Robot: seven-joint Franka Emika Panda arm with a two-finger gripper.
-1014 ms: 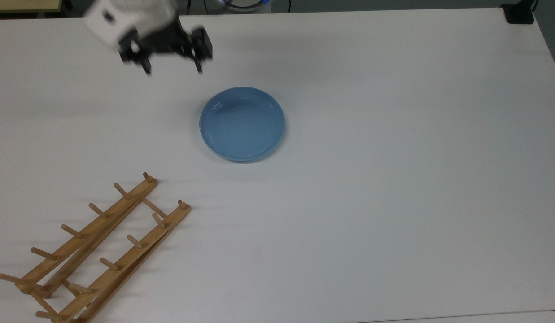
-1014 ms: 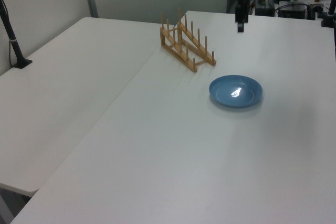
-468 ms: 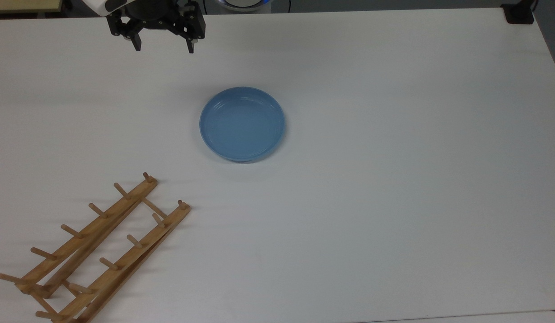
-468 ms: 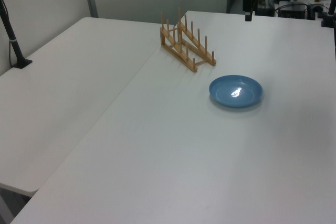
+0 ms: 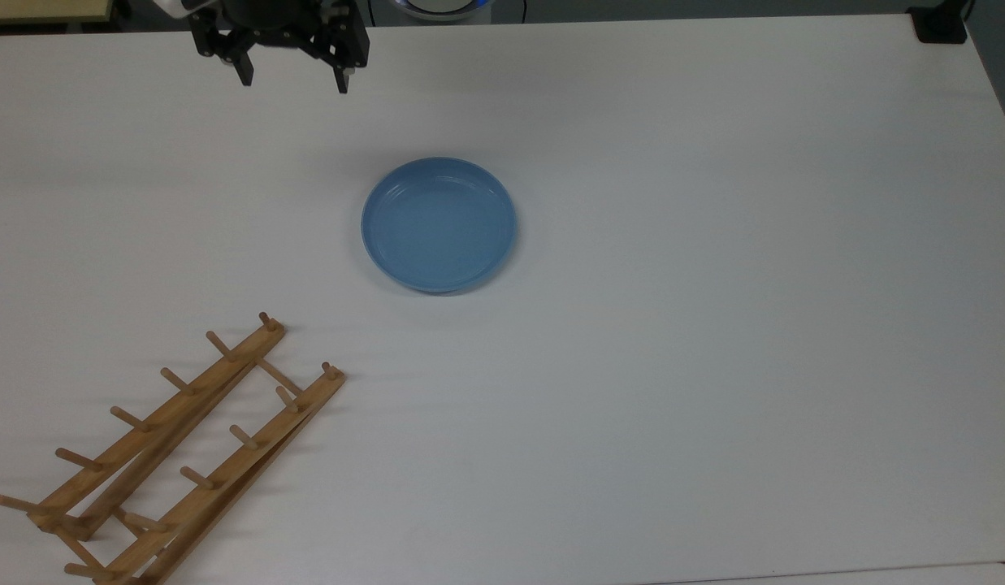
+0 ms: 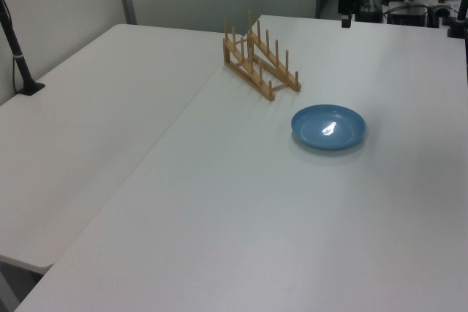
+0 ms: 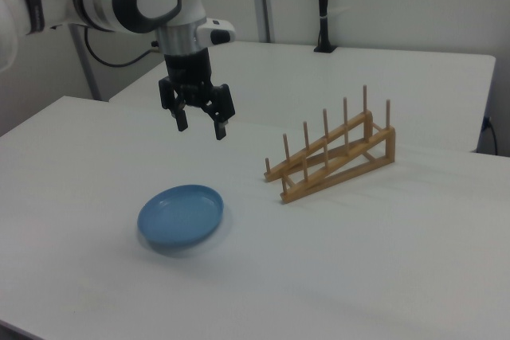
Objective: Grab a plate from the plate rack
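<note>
The round, glossy light-blue plate (image 5: 439, 224) lay flat on the white desk (image 5: 713, 325), well apart from the light-brown wooden pegged plate rack (image 5: 173, 451). The black two-finger pincer (image 5: 292, 81) hung above the desk, spread wide and gripping nothing.

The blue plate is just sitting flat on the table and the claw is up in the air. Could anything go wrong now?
Little, probably. The plate lies flat on the table, apart from the plate rack, and the gripper hangs open and empty above the table. One risk: if the arm swings low, its fingers might knock the plate or the rack's upright pegs.
</note>
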